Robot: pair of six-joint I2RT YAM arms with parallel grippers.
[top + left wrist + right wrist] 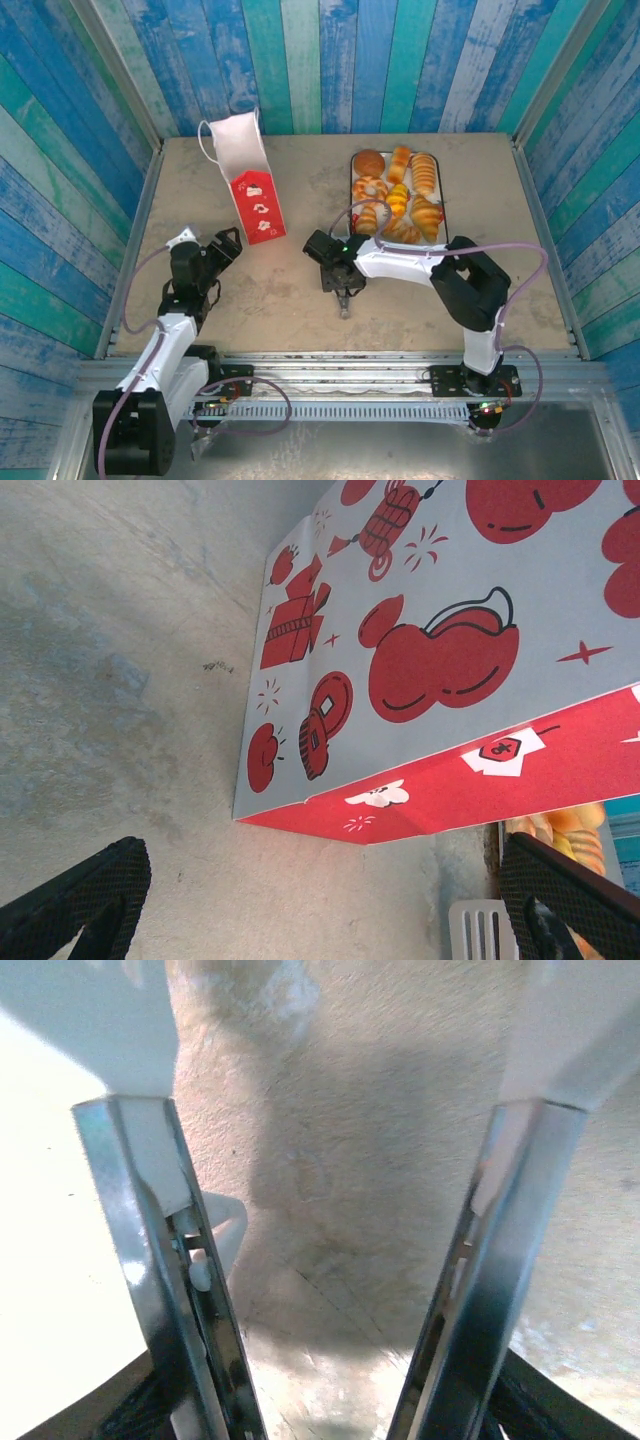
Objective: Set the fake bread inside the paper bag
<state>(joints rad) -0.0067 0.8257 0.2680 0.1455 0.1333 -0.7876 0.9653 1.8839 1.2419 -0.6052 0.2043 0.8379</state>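
The paper bag (250,180), white above and red below, is at the back left of the table, its loop handle at its far end. In the left wrist view the bag (430,630) shows a white side with red prints and a red face. The fake bread (400,195) lies in a heap on the white tray (352,170); some of it (570,825) peeks out past the bag. My left gripper (228,245) (320,920) stands open just in front of the bag, holding nothing. My right gripper (343,290) (330,1420) holds metal tongs (150,1260) with white tips, spread over bare table.
The tongs' white slotted head (480,930) lies low near the left gripper's right finger. Blue plank walls close in the table on three sides. Sandy tabletop (300,310) stretches between the two arms and in front of the tray.
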